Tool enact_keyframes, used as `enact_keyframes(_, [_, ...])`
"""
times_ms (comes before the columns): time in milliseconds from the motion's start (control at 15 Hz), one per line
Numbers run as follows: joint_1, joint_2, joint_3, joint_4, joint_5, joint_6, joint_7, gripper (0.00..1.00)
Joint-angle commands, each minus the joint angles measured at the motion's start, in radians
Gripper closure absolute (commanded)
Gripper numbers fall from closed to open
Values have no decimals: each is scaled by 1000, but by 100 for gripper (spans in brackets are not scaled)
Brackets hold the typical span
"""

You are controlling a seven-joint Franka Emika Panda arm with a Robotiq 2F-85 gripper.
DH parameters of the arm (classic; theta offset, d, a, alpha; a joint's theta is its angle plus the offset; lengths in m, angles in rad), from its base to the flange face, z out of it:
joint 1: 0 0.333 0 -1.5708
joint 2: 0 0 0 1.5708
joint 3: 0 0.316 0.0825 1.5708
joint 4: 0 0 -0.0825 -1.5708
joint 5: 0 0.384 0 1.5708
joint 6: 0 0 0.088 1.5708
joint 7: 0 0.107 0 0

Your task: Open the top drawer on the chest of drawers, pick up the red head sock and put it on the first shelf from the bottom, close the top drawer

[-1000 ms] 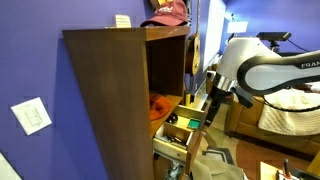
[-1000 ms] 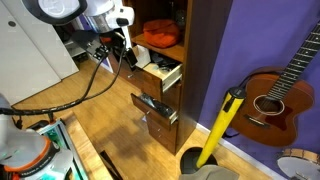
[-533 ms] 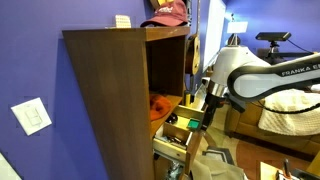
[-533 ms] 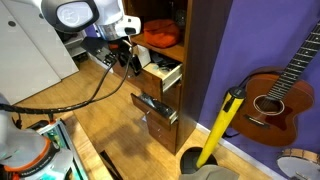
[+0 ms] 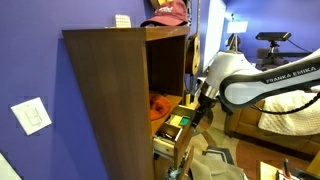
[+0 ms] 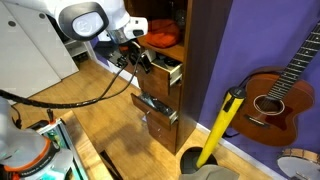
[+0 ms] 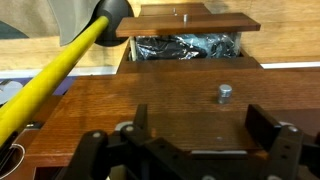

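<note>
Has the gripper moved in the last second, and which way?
Yes. In an exterior view the gripper has moved right, toward the chest of drawers, and now sits at the top drawer front.

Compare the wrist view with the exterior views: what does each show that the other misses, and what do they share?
Only the wrist view: the small handle on the front of the top drawer, just ahead of the open jaws, and a knob on the lower drawer. Only the exterior views: the red head sock lying in the chest of drawers, a maroon cap on top of it, and a guitar. Both: the gripper at the drawer fronts, the pulled-out lower drawer and the yellow pole.
</note>
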Motion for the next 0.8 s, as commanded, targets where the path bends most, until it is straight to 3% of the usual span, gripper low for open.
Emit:
enact_keyframes(0, [0,42,-3,2,16,83,25,0])
enact_keyframes(400, [1,93,-1,9,38,192,69,0])
enact_keyframes(733, [9,99,-10,18,75,188,57,0])
